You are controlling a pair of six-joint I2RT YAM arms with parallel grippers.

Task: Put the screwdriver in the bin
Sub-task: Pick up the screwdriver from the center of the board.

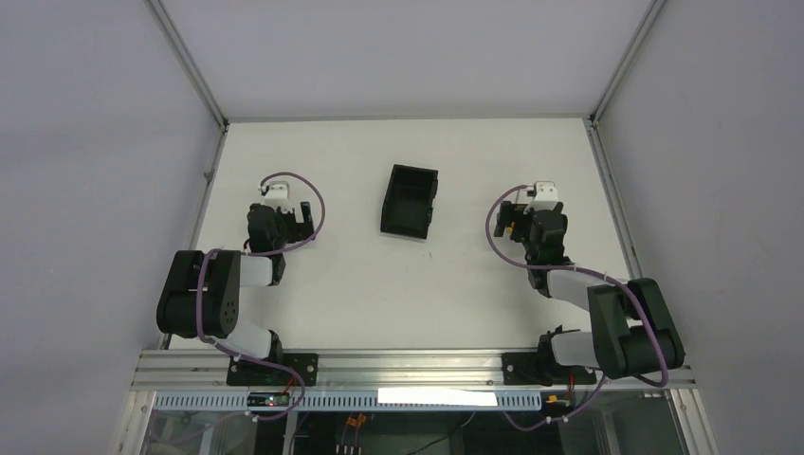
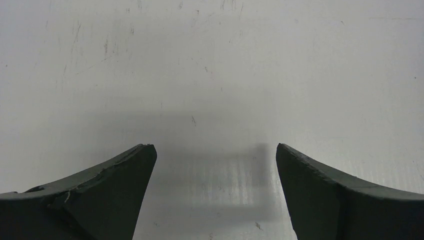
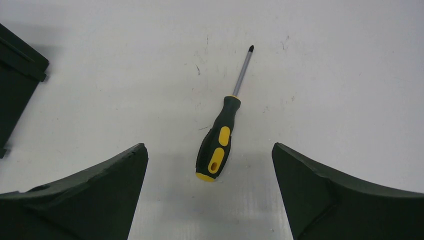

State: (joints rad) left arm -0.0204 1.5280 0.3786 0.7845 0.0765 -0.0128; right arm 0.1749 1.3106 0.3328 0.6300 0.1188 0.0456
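Observation:
The screwdriver (image 3: 218, 145) lies flat on the white table, black handle with yellow insets nearest the camera and its shaft pointing away. My right gripper (image 3: 208, 145) is open above it, with the handle end between the two fingertips and touching neither. In the top view the right gripper (image 1: 520, 220) hides most of the screwdriver. The black bin (image 1: 410, 201) stands at the table's middle, and its corner shows in the right wrist view (image 3: 15, 70). My left gripper (image 2: 215, 145) is open and empty over bare table, left of the bin (image 1: 301, 213).
The white table (image 1: 408, 284) is boxed in by grey walls on metal frame posts at the back and sides. Both arm bases sit on the rail at the near edge.

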